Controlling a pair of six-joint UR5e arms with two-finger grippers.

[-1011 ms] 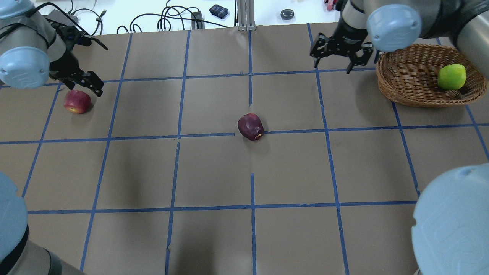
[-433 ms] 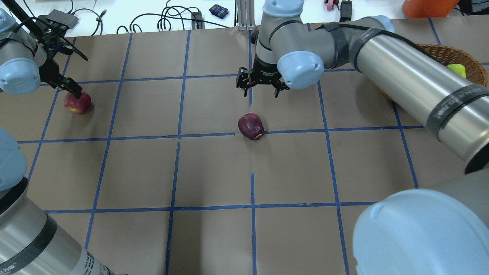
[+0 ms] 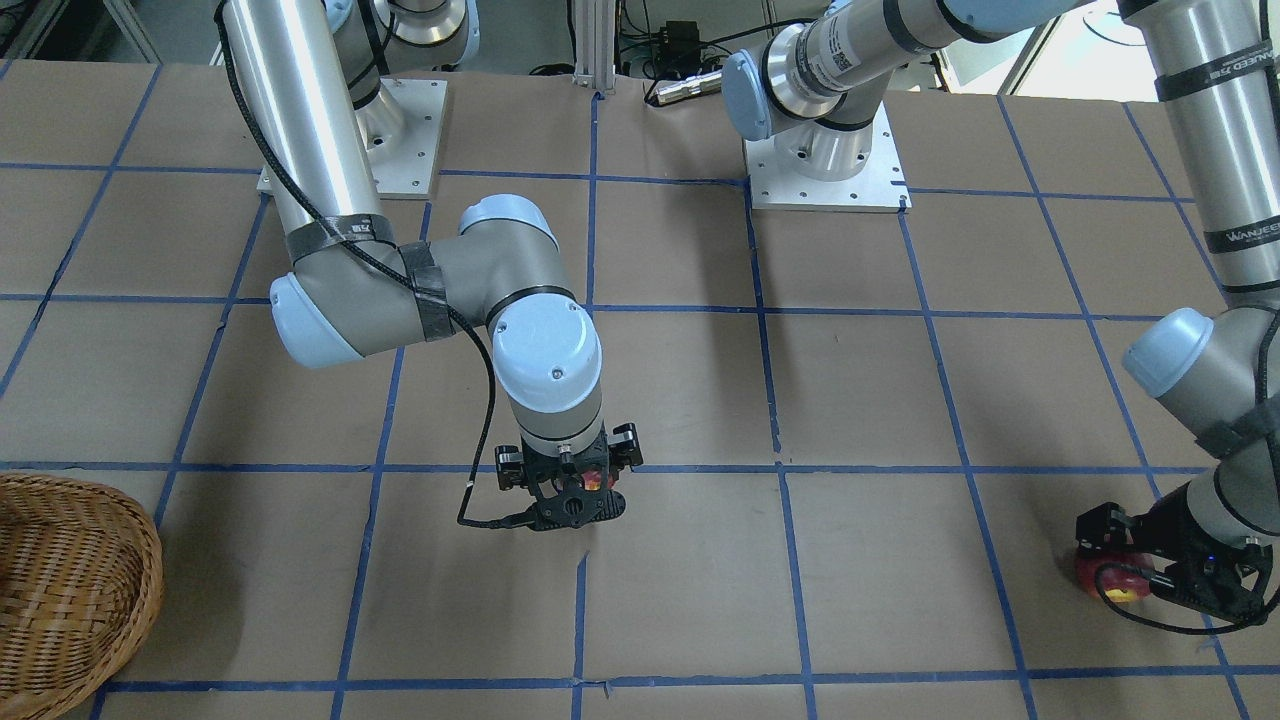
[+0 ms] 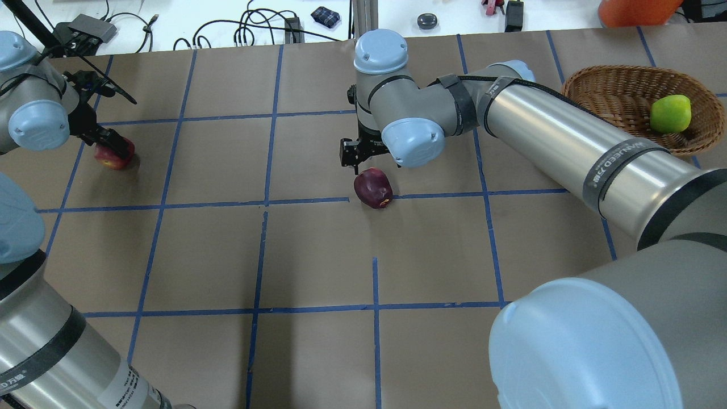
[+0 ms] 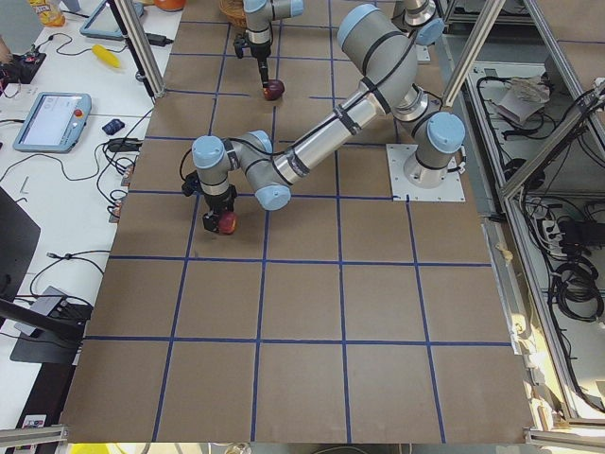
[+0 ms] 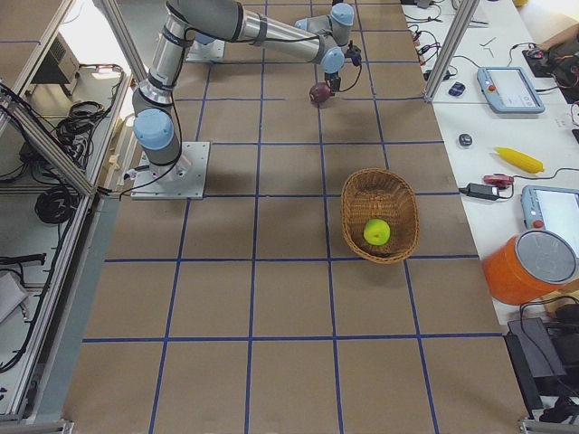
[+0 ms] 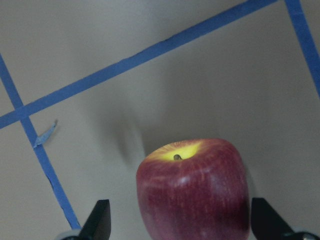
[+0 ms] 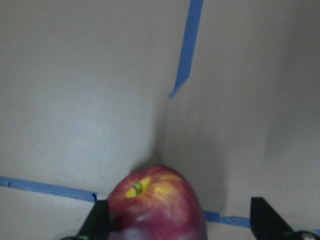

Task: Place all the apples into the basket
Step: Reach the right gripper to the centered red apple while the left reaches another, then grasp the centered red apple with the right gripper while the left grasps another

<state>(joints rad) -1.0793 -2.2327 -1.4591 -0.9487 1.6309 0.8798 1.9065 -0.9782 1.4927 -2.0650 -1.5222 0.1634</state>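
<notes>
One red apple (image 4: 115,158) lies at the table's left side, and my left gripper (image 4: 108,141) stands open right over it. In the left wrist view this apple (image 7: 192,190) sits between the two fingers (image 7: 100,220) with a gap on the left side only. A darker red apple (image 4: 373,188) lies at the table's middle. My right gripper (image 4: 366,157) hangs open just above its far side, and its wrist view shows the apple (image 8: 157,205) low between the fingers (image 8: 265,220). The green apple (image 4: 671,113) rests inside the wicker basket (image 4: 613,102) at the far right.
Blue tape lines grid the brown paper table. Beyond the far edge lie cables (image 4: 250,28), a metal post (image 4: 363,23) and an orange container (image 4: 636,8). The right arm's long link (image 4: 568,147) stretches from the near right to the middle. The arm bases (image 3: 825,160) stand at the robot's side.
The right arm has swung from beside the basket to the middle apple and come down over it. The left gripper has dropped lower around the left apple.
</notes>
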